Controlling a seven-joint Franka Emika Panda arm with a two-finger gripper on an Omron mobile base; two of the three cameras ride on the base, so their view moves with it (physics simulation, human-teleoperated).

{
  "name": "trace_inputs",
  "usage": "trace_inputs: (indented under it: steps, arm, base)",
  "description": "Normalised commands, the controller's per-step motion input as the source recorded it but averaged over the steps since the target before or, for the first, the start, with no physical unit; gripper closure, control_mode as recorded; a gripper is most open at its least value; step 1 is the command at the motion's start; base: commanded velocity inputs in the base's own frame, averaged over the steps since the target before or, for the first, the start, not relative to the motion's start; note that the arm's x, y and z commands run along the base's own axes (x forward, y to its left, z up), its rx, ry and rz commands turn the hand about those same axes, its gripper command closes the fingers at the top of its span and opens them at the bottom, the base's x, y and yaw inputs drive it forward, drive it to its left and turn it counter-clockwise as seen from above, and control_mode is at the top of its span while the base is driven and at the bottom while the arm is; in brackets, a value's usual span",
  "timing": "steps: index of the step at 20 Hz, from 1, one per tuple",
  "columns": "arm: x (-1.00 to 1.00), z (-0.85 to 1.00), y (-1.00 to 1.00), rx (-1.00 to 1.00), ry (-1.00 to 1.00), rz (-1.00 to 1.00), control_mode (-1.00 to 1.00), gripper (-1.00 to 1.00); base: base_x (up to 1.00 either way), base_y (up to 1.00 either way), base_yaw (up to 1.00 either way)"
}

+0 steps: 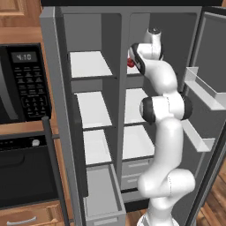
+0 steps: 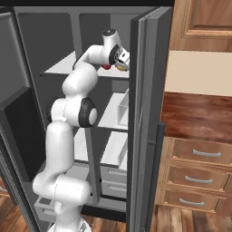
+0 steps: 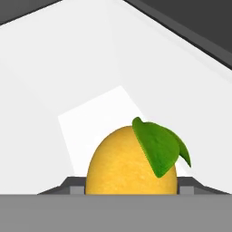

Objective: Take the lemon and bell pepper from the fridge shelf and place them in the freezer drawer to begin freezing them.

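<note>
microwave [image 1: 24, 84] clock reads 4:10 | end effector [image 3: 131, 192] grip on lemon [image 3: 129, 163] unclear, tips mostly hidden | bell pepper [image 1: 130, 63] half-hidden behind arm, fridge shelf [image 3: 68, 81]

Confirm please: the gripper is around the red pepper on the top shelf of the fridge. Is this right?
Not quite. In the hand view the gripper is around the lemon, a yellow fruit with a green leaf, not the pepper. The rest is right: it is on the top shelf.

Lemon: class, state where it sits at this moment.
The lemon is on the fridge shelf, between the gripper fingertips in the hand view. In the right base view it shows yellow beside the red bell pepper.
</note>
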Motion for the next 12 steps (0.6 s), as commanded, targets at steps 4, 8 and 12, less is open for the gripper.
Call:
trace_inputs:
  steps: [4, 8, 12]
  arm:
    - [-0.92, 0.0, 0.1, 0.0, -0.2, 0.0, -1.0, 1.0]
    - [-1.0, 0.0, 0.26, 0.0, -0.14, 0.0, -1.0, 1.0]
    - [-1.0, -0.08, 0.25, 0.0, -0.12, 0.0, -1.0, 1.0]
  base:
    - [0.0, 0.0, 0.0]
    - [0.0, 0.0, 0.0]
    - [0.0, 0.0, 0.0]
